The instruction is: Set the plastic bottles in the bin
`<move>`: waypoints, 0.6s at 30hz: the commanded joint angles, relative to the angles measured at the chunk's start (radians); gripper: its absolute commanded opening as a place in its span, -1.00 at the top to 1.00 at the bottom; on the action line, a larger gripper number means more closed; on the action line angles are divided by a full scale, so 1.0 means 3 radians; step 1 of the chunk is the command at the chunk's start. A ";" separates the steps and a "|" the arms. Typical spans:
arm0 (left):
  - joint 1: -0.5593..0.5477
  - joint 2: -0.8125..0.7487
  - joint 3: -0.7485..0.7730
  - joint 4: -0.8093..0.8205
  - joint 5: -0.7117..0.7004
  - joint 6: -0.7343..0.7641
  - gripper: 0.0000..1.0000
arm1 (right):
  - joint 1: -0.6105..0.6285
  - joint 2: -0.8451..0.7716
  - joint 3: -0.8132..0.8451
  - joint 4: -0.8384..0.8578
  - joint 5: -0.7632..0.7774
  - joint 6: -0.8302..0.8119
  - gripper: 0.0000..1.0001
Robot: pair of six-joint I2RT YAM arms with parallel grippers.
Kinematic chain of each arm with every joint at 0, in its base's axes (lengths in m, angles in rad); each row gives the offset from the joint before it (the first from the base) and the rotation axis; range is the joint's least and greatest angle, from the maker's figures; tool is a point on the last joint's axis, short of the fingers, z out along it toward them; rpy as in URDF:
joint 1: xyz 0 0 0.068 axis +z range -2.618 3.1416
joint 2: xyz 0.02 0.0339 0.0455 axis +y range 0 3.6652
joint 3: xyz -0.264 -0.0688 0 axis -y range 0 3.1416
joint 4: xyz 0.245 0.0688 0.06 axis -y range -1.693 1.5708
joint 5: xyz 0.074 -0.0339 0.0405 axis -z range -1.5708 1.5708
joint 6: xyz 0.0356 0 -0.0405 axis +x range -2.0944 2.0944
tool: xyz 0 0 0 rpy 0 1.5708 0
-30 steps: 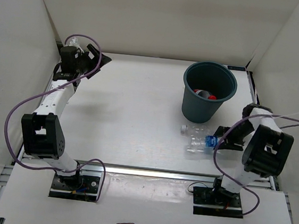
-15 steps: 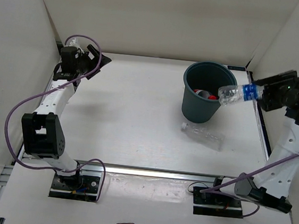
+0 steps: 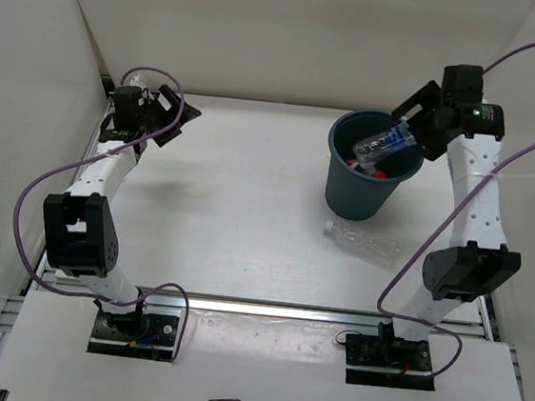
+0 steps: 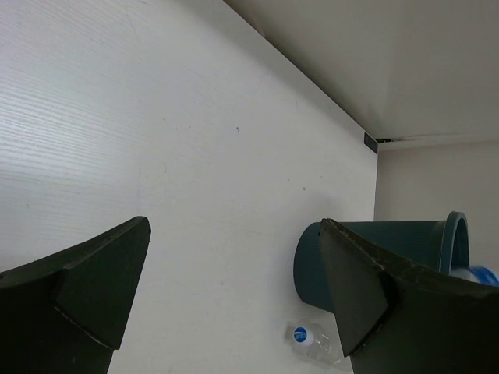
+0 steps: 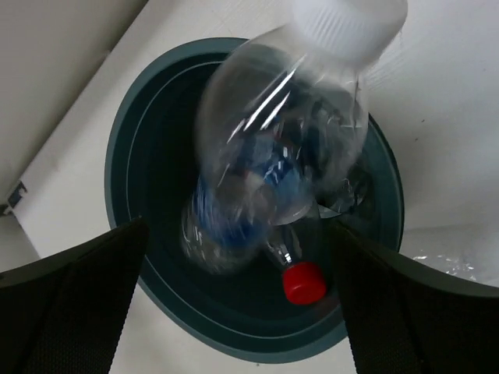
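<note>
The bin (image 3: 354, 196) stands at the back right of the table. My right gripper (image 3: 418, 118) hangs over its rim with the jaws open. A blue-labelled plastic bottle (image 3: 380, 145) tilts loose in the bin's mouth, blurred in the right wrist view (image 5: 265, 171) and clear of both fingers. Below it in the bin (image 5: 125, 156) lies a bottle with a red cap (image 5: 302, 282). A plain clear bottle (image 3: 364, 241) lies on the table just in front of the bin, also seen from the left wrist (image 4: 312, 340). My left gripper (image 3: 183, 113) is open and empty at the far back left.
White walls close in the table at the back and on both sides. A metal rail (image 3: 256, 307) runs along the near edge by the arm bases. A purple cable (image 3: 39, 186) loops off the left arm.
The right arm lifted the blue-labelled bottle off the table, swung it above the bin and opened its jaws; the bottle now drops into the bin. The left arm barely moved.
</note>
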 commanded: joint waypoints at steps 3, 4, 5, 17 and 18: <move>-0.0014 -0.0269 -0.0121 -0.0011 -0.0017 0.0073 -1.00 | -0.0001 -0.0168 0.0272 0.0025 0.0423 -0.0027 -1.00; -0.0014 -0.0270 -0.0121 -0.0011 -0.0017 0.0073 -1.00 | -0.0097 -0.0235 0.0100 -0.0022 0.0423 0.0075 -1.00; -0.0014 -0.0270 -0.0121 -0.0011 -0.0017 0.0073 -1.00 | -0.0154 -0.0428 -0.0044 -0.0068 0.0423 0.0131 -1.00; -0.0014 -0.0372 -0.0269 -0.0041 -0.0017 0.0037 -1.00 | -0.1346 -0.1678 -0.2749 0.0019 -0.1105 0.1563 -1.00; -0.0014 -0.0372 -0.0270 -0.0041 -0.0047 0.0037 -1.00 | -0.1346 -0.1637 -0.2836 0.0019 -0.1212 0.1619 -1.00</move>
